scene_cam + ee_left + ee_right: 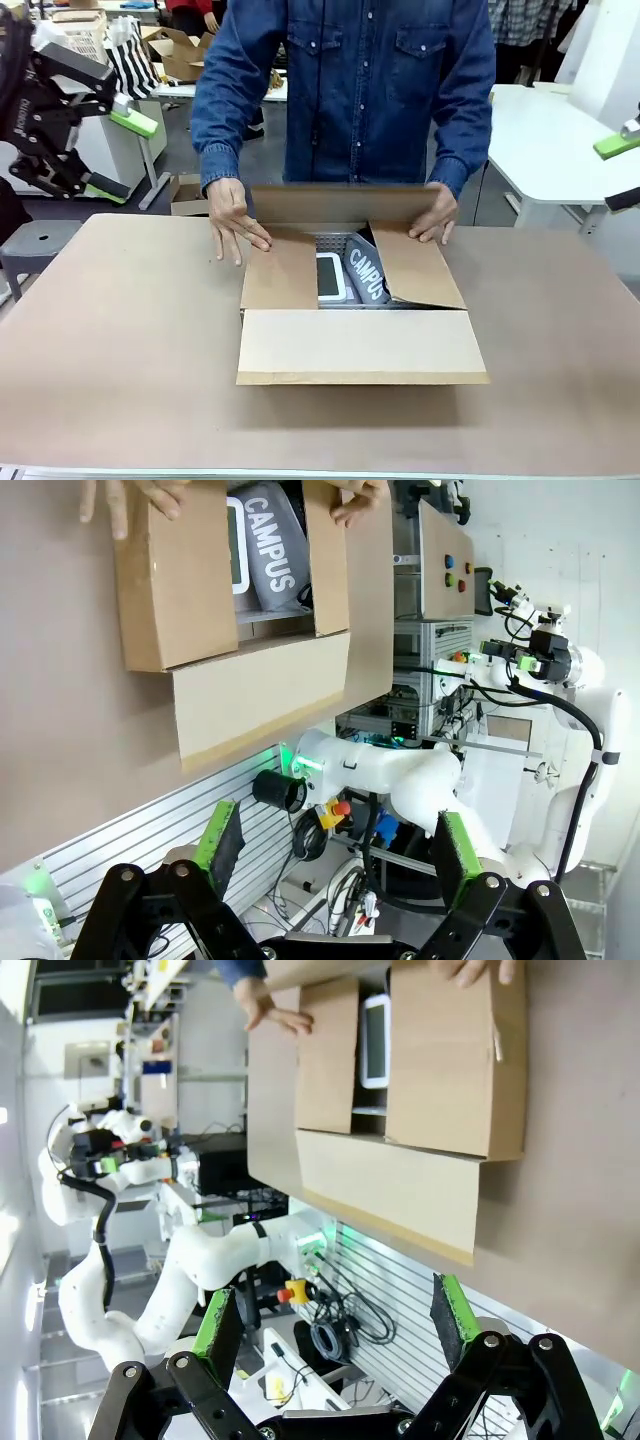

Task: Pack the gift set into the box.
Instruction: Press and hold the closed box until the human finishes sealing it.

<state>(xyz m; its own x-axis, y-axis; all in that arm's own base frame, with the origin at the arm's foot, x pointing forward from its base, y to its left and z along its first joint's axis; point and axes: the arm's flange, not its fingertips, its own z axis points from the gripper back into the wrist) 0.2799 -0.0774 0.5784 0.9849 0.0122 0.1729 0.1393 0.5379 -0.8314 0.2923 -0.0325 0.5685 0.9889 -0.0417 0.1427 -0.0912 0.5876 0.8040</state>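
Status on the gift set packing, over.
Left gripper open, right gripper open, both empty. Gift set inside box. Person's hands on side flaps.

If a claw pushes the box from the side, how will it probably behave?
The box would probably slide, not tip: it sits low and wide on the table. Its thin flaps would likely bend if pushed. The gift set inside adds some weight.

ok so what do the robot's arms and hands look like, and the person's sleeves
The left arm and right arm are glossy white with rounded joints, each with a green light near its base. The left hand and right hand are black linkages with green pads. The person's sleeves are dark blue denim.
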